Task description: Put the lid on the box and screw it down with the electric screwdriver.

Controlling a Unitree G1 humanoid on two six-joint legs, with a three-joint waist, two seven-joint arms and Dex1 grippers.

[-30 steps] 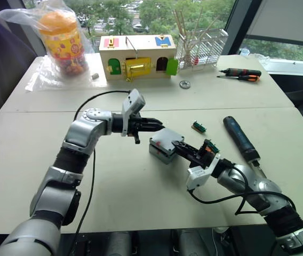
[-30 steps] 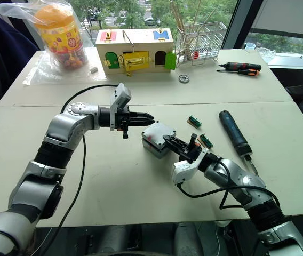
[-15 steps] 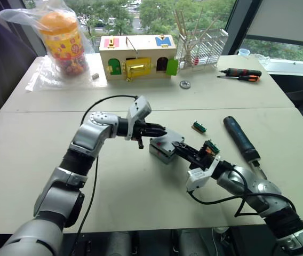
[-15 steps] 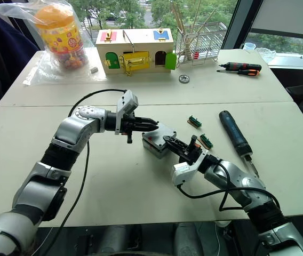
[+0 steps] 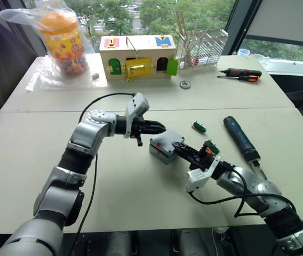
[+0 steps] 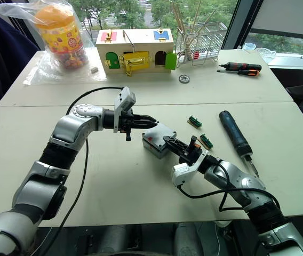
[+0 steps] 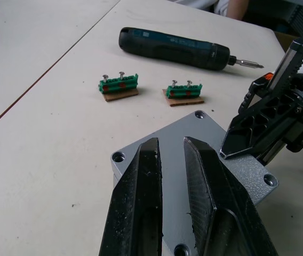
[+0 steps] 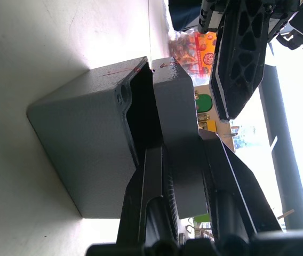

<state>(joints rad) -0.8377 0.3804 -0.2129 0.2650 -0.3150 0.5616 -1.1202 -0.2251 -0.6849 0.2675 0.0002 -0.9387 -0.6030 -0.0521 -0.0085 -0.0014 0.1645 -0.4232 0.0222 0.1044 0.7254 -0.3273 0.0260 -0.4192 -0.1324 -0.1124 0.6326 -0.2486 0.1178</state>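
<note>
I have the right gripper (image 6: 168, 141) clamped on the near edge of the lid (image 6: 160, 133), one finger over the top face and the other slipped under it. In the right wrist view a dark gap shows between lid and box (image 8: 82, 138), so I judge the lid is laid over the opening but not yet seated flush; I am holding it so I can settle it square. The box sits directly below my right fingers, touching the lid along the far side.

My left gripper (image 7: 171, 154) hovers just above the lid's top face, fingers nearly together with a thin slit between them and nothing held. I keep it there, I think, to press the lid down or steady it against my right hand's pull.

The screwdriver (image 6: 233, 132) lies flat on the table, well beyond the right gripper on its outer side, bit toward me, untouched.

Counting: one lid, one box, one powered driver. Two small green screw holders (image 7: 120, 86) (image 7: 183, 92) sit between the box and the driver, each carrying two screws as far as I can tell. The lid shows four corner holes.
</note>
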